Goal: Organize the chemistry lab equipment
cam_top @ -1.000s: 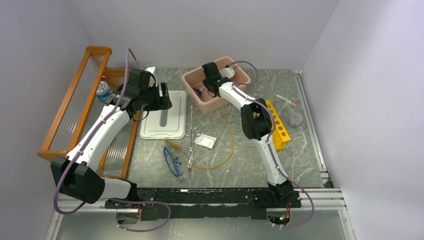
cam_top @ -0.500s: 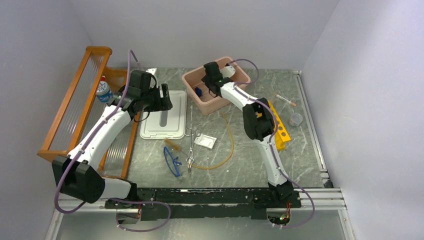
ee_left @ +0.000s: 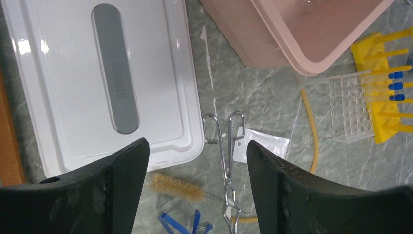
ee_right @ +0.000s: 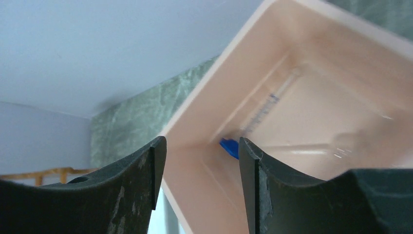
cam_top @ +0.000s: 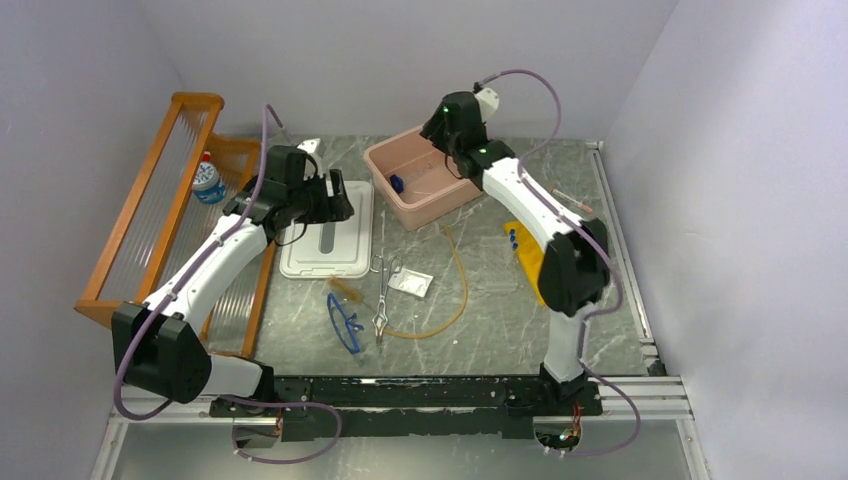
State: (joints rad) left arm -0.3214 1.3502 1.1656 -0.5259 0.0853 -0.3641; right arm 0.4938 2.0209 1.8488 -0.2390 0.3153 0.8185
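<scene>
Blue-framed safety glasses (cam_top: 345,322), metal forceps (cam_top: 383,290), a white packet (cam_top: 412,283) and a tan rubber tube (cam_top: 458,290) lie on the table's middle. The forceps (ee_left: 229,161), packet (ee_left: 260,145), tube (ee_left: 311,131) and a tan brush (ee_left: 178,186) show below my open, empty left gripper (ee_left: 197,146), which hovers over the white lid's edge (cam_top: 340,200). My right gripper (cam_top: 438,128) is open and empty above the pink bin (cam_top: 452,196). A blue-capped item (ee_right: 229,146) lies inside the bin (ee_right: 204,117). Blue-capped tubes (ee_left: 397,87) stand in the yellow rack (ee_left: 384,48).
A white lid (cam_top: 325,235) lies left of the bin. The orange slatted shelf (cam_top: 150,200) stands at the far left with a bottle (cam_top: 207,180) on it. A clear tube rack (ee_left: 350,107) leans by the yellow rack (cam_top: 535,262). Walls close in on three sides.
My right gripper has risen out of the pink bin. A blue-capped item stays in the bin. My left gripper has shifted slightly right.
</scene>
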